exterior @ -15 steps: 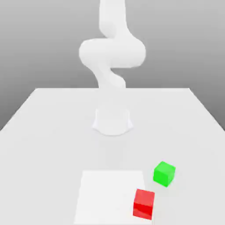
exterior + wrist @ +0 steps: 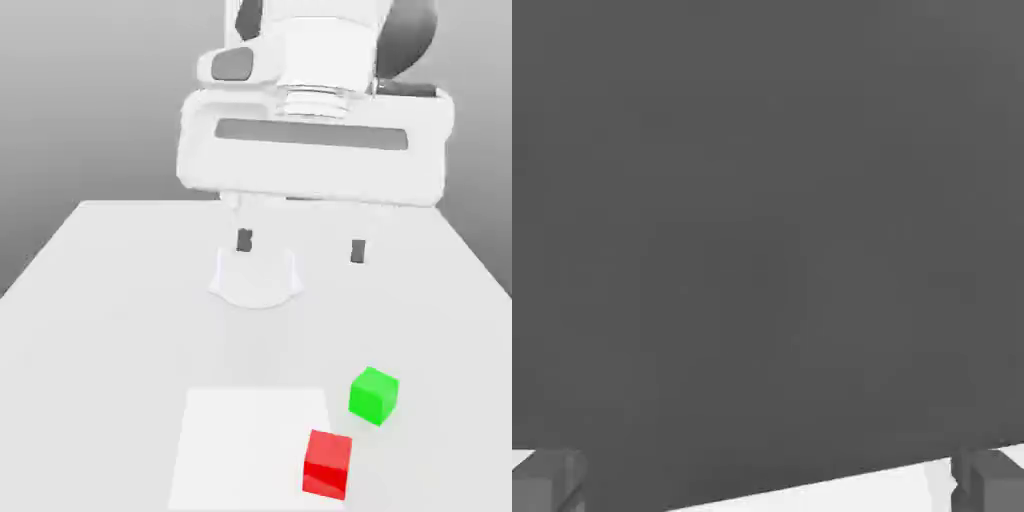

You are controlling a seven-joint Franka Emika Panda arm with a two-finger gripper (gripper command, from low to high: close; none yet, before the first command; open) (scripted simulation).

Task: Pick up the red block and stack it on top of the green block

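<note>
Red and glossy, the red block (image 2: 328, 464) is a small plain cube with flat faces and crisp edges, sitting on the near corner of a pale square mat (image 2: 245, 440) on the white table (image 2: 110, 300). From where I stand it lies well below the gripper (image 2: 300, 246) and nearer to me, a little toward the exterior view's right of it. Nothing sits between the jaws; they stand spread wide, the two dark fingertips (image 2: 244, 240) well apart and hanging in the air high above the tabletop.

The green block (image 2: 374, 394) is its twin in size and finish, resting on bare table just beside the red one but not touching it, likewise far beneath the jaws.

I'd judge the red cube to be light and rigid, so it should not squash or sag under a squeeze. Its smooth sides may be a bit slippery, so the sensible hold is straight down over the top, with the fingers pressing two opposite side faces squarely, around mid-height. It looks turned slightly against the mat's edges, so the wrist may need a small twist to meet flat faces rather than corners.
</note>
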